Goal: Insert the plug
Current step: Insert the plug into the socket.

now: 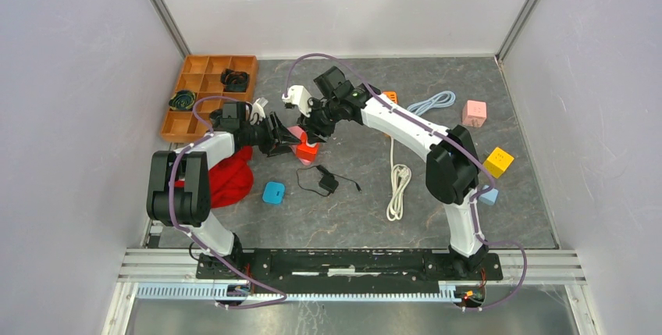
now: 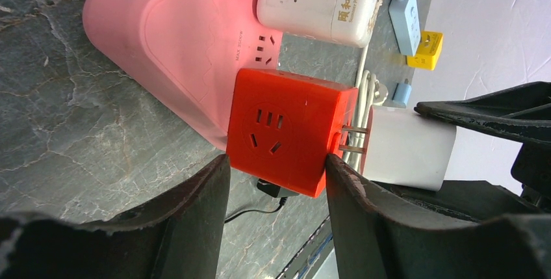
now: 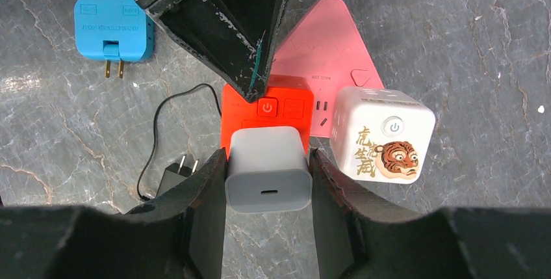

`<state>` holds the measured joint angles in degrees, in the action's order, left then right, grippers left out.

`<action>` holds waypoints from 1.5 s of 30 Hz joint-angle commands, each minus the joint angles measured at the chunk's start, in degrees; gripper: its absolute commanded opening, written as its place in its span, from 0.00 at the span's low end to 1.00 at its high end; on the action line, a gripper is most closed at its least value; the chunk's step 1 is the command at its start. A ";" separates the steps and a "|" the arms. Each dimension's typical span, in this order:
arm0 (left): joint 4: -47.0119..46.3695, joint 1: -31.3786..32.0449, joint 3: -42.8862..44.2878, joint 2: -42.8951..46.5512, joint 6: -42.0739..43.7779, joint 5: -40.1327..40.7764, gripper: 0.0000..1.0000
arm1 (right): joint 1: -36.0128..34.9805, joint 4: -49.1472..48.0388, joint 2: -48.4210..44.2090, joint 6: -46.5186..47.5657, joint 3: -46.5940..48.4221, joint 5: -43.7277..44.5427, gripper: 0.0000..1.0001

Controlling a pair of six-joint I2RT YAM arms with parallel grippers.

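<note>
The plug [image 3: 268, 168] is a white charger block, and my right gripper [image 3: 268, 155] is shut on its sides. Its two metal prongs [image 2: 354, 139] reach the side face of a red socket cube [image 2: 286, 129], with a short stretch of bare prong showing between plug [image 2: 406, 149] and cube. My left gripper [image 2: 278, 162] is part open at that red cube [image 3: 260, 106], its fingers by the cube's lower edge. In the top view both grippers meet over the cube [image 1: 306, 150] at mid-table, the left gripper [image 1: 290, 141] beside the right gripper [image 1: 312, 128].
A pink triangular power strip [image 2: 175, 38] lies under the cube, with a white tiger-print socket cube [image 3: 386, 132] beside it. Nearby are a blue adapter [image 3: 114, 25], a black corded adapter [image 1: 326, 181], a white cable [image 1: 399, 187], red cloth [image 1: 226, 175] and a wooden tray [image 1: 204, 89].
</note>
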<state>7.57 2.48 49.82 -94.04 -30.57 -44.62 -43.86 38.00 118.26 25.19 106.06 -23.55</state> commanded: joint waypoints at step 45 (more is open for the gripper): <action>1.17 0.42 -0.87 -3.23 3.41 3.84 0.60 | -0.76 -18.01 -0.10 -1.11 -22.03 1.96 0.14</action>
<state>7.14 2.31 49.82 -94.63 -30.11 -45.67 -43.46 17.91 111.63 22.61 89.10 -25.17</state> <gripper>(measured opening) 0.607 0.482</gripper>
